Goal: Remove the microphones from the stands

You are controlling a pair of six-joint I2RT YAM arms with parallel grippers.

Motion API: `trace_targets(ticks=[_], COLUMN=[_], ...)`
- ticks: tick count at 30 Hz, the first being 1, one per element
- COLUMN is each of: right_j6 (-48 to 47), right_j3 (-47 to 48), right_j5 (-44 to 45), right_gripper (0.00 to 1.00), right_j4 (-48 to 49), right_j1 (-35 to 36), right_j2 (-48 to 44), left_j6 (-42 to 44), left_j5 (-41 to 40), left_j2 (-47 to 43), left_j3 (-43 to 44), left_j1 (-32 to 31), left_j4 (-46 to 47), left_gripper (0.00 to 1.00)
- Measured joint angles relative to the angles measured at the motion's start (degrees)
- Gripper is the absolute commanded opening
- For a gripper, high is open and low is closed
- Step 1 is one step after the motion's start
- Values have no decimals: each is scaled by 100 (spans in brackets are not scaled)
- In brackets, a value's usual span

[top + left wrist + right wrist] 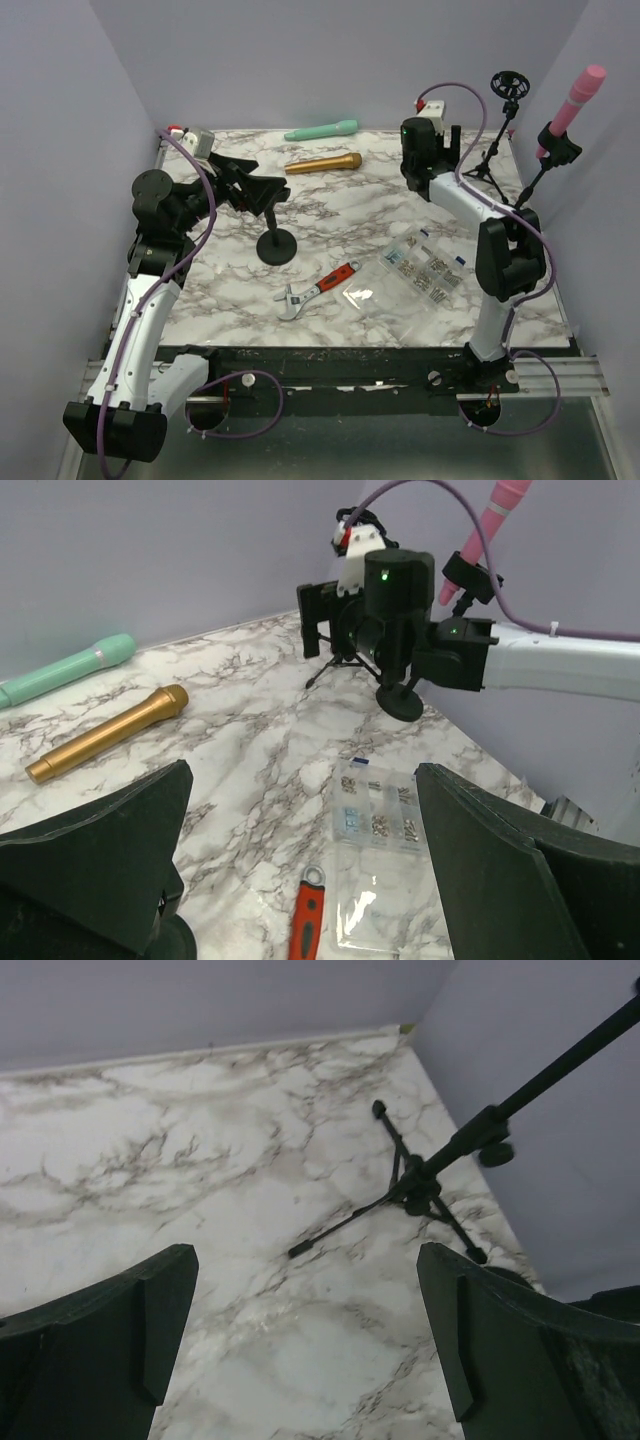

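- Pink microphone [581,92] sits clipped in its stand [558,148] at the far right corner of the table [230,300], tilted upward.
- Right gripper [305,1290]: wide, empty, over bare marble near a tripod stand [420,1185], apart from the pink microphone.
- Left gripper [300,810]: wide, empty, near a short round-base stand [277,245].
- Gold microphone [322,162] and green microphone [320,131] lie near the far edge.
- Red wrench [320,288] and clear parts box [425,265] lie mid-table.
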Motion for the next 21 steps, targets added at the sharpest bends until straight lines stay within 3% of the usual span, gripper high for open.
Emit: trace_targets(ticks=[16,21], right_j6=[-717,-706], right_j3=[2135,2393], right_j5=[153,70], right_gripper=[100,100], right_j4=[190,79], right_j1=[-592,-802], right_j2=[-470,-466], left_j6=[-85,-109], left_j5=[105,142], left_j2=[9,11], left_j3=[0,0], left_j1=[-13,-39], left_j4=[7,13], left_gripper=[99,99])
